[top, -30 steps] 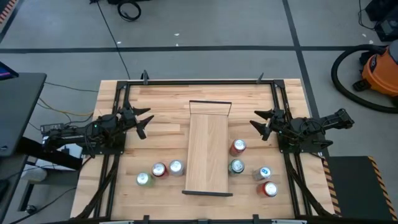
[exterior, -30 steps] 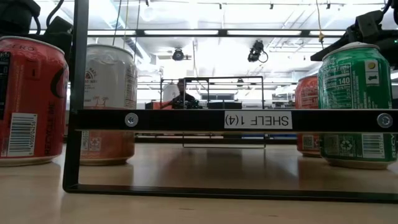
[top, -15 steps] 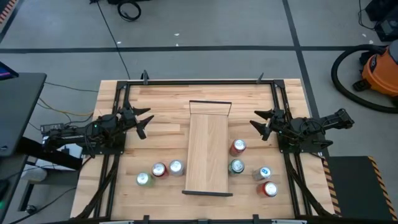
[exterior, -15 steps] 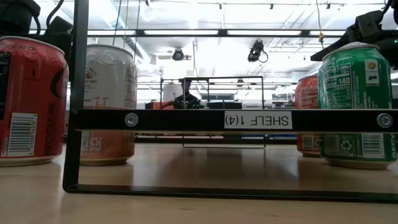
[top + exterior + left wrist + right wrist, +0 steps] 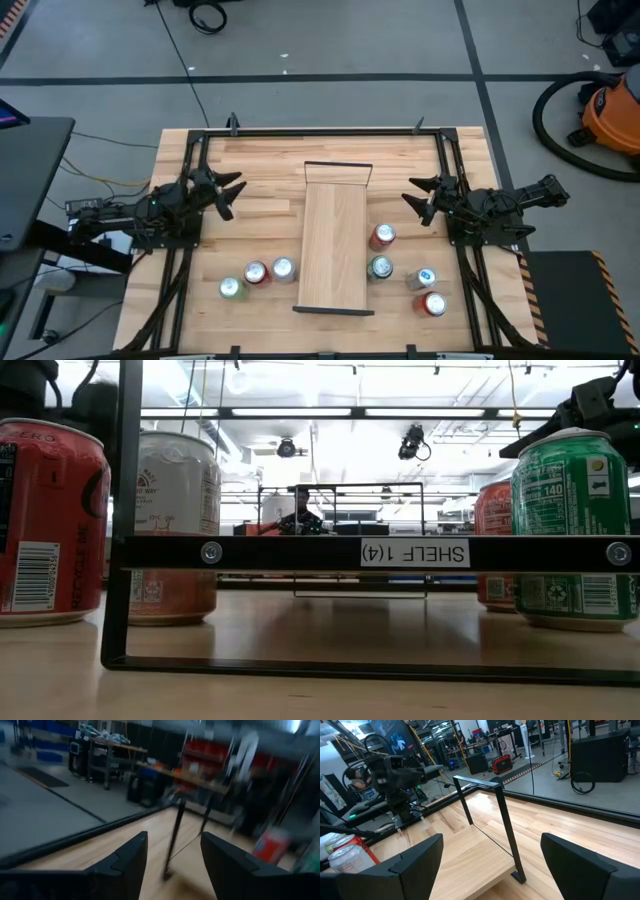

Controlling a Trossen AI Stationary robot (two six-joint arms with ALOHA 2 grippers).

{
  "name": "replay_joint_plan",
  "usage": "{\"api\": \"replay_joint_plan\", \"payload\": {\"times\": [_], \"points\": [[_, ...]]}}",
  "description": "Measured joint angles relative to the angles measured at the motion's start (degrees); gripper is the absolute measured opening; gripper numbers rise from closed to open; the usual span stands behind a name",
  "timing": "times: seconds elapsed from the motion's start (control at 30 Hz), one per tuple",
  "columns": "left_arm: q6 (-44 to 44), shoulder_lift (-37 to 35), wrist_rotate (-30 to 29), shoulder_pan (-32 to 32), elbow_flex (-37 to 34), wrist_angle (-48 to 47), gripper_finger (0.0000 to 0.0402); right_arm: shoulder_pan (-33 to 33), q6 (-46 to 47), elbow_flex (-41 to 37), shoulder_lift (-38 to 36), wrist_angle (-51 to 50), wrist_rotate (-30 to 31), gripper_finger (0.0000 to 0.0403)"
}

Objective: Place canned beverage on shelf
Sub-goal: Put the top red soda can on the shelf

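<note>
— Where does the shelf sit?
— Mid-table, between the left gripper and the right gripper.
— And the cans?
— Three cans lie left of the shelf, four cans right of it, none on it.

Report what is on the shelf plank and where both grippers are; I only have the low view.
Observer: The shelf is bare on top; nothing stands on it.
Operator: Count the cans on each side.
Observer: Of the cans, three stand on the left arm's side and four on the right arm's side, all on the table.
Operator: Now the grippers.
Observer: The left gripper and the right gripper are both open, one on each side of the shelf near its end away from your camera, clear of every can.
</note>
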Motion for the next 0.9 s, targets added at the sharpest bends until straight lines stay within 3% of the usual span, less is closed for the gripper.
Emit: {"api": "replay_joint_plan", "payload": {"times": [0.1,0.5,0.73,0.9], "points": [[-4.3,0.0,0.0,0.0,0.0,3.5,0.0194,0.0,0.0,0.0,0.0,0.0,0.0,0.0346],[-7.6,0.0,0.1,-0.1,0.0,3.2,0.0194,0.0,0.0,0.0,0.0,2.8,0.2,0.0346],[-5.0,0.6,12.8,-0.1,0.0,3.7,0.0194,-0.1,-13.6,0.0,0.0,15.6,2.4,0.0346],[-2.4,0.6,21.7,-0.1,0.0,6.5,0.0194,-0.1,-14.5,0.0,0.0,23.4,-0.1,0.0346]]}}
